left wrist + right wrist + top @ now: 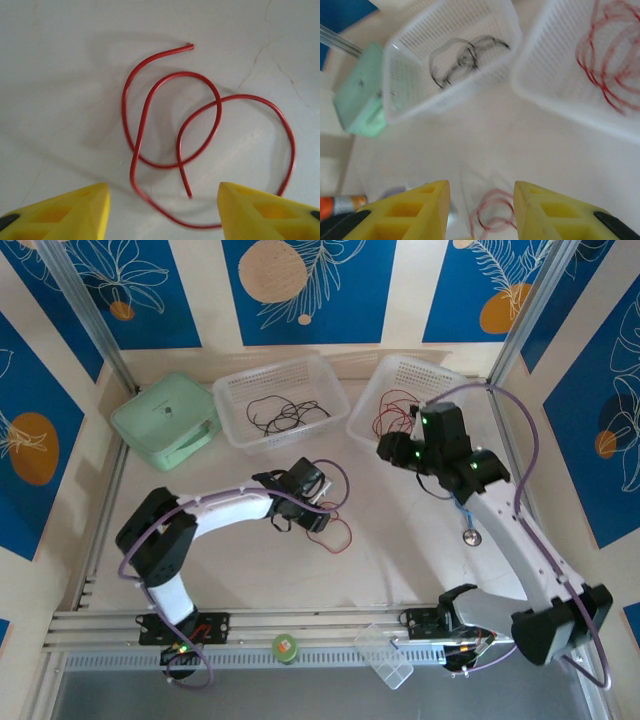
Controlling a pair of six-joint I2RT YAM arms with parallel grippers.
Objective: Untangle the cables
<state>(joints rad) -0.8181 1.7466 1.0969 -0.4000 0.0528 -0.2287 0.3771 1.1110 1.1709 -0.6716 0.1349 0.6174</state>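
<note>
Reds and blacks are showing on white.
A red cable (219,104) is curling on the off-white table (60,75); black cables (285,418) are filling one white mesh basket (265,370), red cables (392,420) a second white basket (405,365); a mint-green case (165,420) is sitting below blue panels (305,280) bearing orange discs and white leaves.

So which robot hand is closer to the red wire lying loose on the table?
Left. The left gripper hangs right over the red wire; the right gripper is away beside the red-wire basket.

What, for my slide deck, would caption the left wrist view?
Open yellow jaws hover over a looped red cable on the white table.
</note>
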